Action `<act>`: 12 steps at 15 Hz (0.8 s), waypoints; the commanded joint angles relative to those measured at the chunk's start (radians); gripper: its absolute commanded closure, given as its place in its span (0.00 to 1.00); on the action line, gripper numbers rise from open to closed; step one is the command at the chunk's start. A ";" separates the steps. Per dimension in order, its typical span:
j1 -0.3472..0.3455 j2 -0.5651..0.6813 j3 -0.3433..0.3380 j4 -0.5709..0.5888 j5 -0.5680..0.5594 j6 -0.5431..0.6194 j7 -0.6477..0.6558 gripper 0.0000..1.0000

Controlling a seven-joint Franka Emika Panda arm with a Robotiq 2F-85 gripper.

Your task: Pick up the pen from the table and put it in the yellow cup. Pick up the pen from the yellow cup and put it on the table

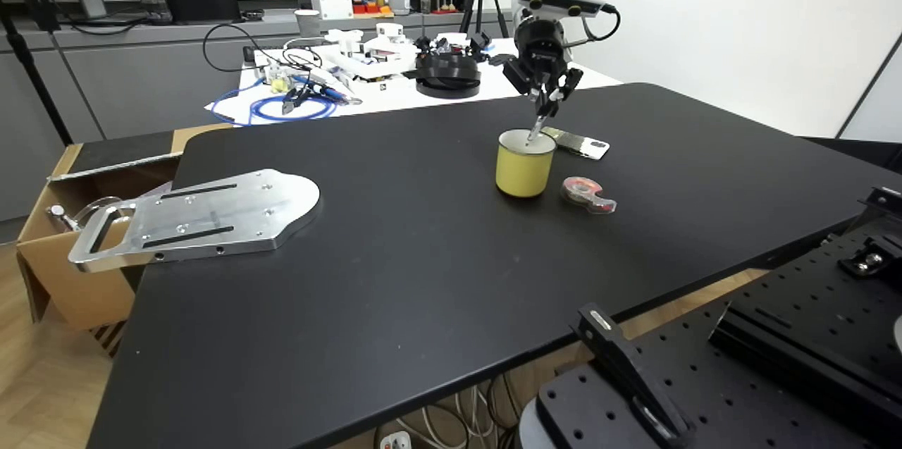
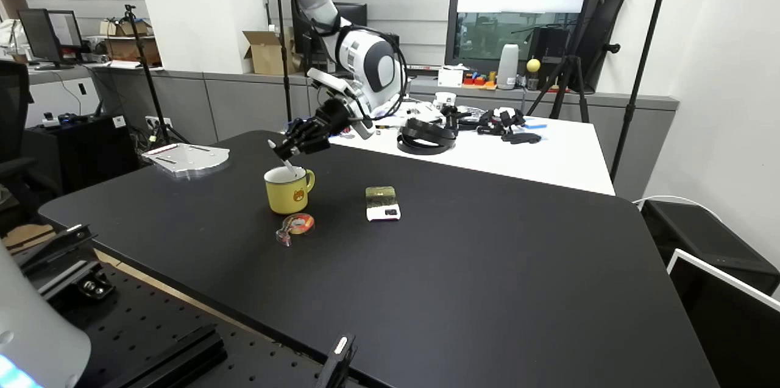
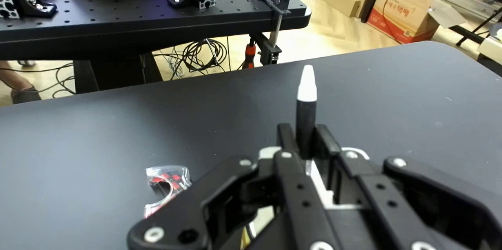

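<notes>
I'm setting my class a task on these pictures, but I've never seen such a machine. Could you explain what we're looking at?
This is a robot arm with a two-fingered end effector, which works like a pinching hand. Two pictures come from cameras outside the robot, looking across the black table. The wrist view comes from a camera mounted on the arm, so the black fingers fill its foreground. They pinch a pen, tilted, white tip uppermost. In both exterior views, its lower end appears to dip into the mouth of the yellow cup. Also on the table lie a tape dispenser, a small flat object and a metal plate with a handle.
</notes>
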 commanded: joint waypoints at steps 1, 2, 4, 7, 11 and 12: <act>-0.015 0.039 0.018 0.076 0.009 -0.021 0.019 0.49; -0.013 0.036 0.019 0.077 0.006 -0.018 0.016 0.41; -0.009 0.025 0.022 0.076 0.001 -0.015 0.010 0.29; -0.001 0.000 0.029 0.067 -0.007 -0.005 -0.004 0.07; 0.029 -0.054 0.027 0.010 -0.055 0.055 -0.049 0.00; 0.038 -0.071 0.022 -0.011 -0.081 0.076 -0.068 0.00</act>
